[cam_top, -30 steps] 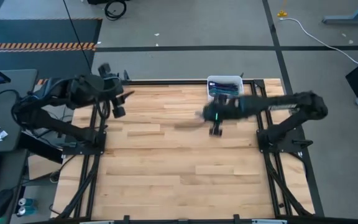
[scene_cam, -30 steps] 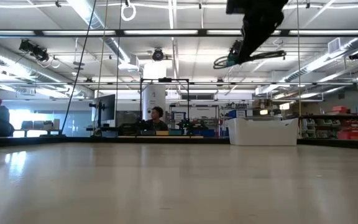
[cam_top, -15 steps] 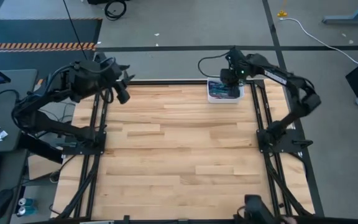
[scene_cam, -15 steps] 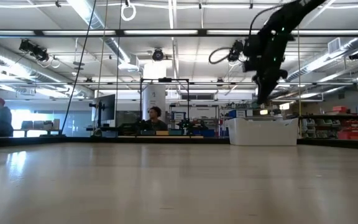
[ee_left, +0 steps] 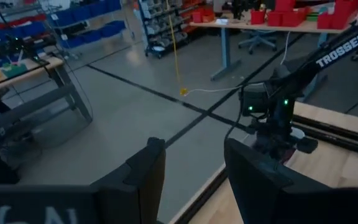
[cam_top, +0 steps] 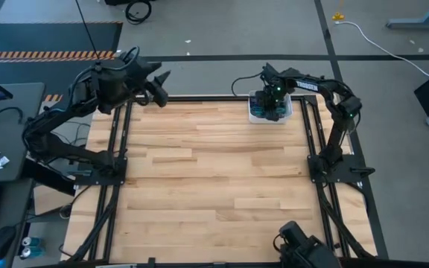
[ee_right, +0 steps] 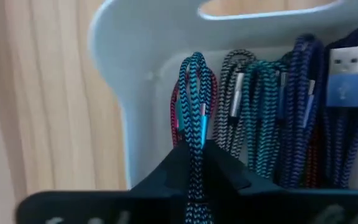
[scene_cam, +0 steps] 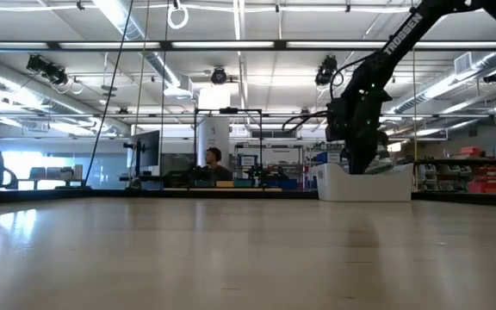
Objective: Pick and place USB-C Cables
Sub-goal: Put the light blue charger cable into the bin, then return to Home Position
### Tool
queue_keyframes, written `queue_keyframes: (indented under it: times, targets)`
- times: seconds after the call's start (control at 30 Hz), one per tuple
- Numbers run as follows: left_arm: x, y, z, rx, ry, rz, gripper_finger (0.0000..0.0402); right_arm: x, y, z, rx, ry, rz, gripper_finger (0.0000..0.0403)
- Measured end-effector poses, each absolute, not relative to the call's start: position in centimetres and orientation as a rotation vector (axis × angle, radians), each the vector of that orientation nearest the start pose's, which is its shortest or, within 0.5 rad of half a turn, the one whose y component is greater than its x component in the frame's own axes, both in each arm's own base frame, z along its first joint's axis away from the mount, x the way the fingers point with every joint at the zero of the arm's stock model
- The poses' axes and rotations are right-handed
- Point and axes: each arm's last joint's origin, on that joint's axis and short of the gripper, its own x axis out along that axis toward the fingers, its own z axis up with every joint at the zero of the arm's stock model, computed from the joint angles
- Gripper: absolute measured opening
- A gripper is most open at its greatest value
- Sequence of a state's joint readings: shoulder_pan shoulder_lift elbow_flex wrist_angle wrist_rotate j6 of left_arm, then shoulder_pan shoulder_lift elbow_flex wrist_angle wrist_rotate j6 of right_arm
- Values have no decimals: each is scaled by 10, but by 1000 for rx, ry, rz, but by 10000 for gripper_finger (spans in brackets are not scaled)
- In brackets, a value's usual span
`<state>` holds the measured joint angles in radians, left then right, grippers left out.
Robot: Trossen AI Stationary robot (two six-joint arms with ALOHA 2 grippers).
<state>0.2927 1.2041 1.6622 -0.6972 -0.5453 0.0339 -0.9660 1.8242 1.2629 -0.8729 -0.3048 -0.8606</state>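
Note:
My right gripper (cam_top: 272,109) is shut on a teal-and-black braided USB-C cable (ee_right: 195,93) and reaches down into the white bin (cam_top: 256,112) at the table's far edge. In the low view its fingers dip behind the bin's wall (scene_cam: 377,184). Several other folded cables lie in the bin: maroon (ee_right: 176,109), grey (ee_right: 234,93), green-teal (ee_right: 261,112) and blue (ee_right: 328,106). My left gripper (cam_top: 159,80) is open (ee_left: 191,168), raised beyond the table's far left corner and touching nothing. My right gripper pinches the folded teal cable between its two fingers, across the doubled strands (ee_right: 195,135). It comes from above, pointing down into the bin. The looped end (ee_right: 194,62) sticks out past the fingertips, next to the maroon bundle. Whether that end rests on anything, I cannot tell.
The wooden table top (cam_top: 214,179) lies bare between the two arm bases. The bin stands against the far frame rail (cam_top: 199,97). A dark shape (cam_top: 304,249) shows at the near edge. People sit far off in the room (scene_cam: 218,164).
My right gripper has swung from over the table's middle toward the far edge, then come down into the white bin with the cable. My left gripper has moved up and toward the far edge, turning outward past the table.

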Motion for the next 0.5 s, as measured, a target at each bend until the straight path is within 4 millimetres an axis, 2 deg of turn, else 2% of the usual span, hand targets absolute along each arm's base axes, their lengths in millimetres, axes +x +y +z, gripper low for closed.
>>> queue_keyframes:
  times: [0.17,0.3,0.4,0.5]
  targets:
    - [203,80,489,53,247,845,172,197,-276,189,175,1188,-25,128]
    - [209,87,487,22,232,781,172,190,-268,215,167,1178,-104,188]
    - [208,95,486,-4,229,677,172,183,-258,242,224,1118,-212,200]
    - [204,105,486,-19,229,623,172,177,-245,271,315,979,-274,187]
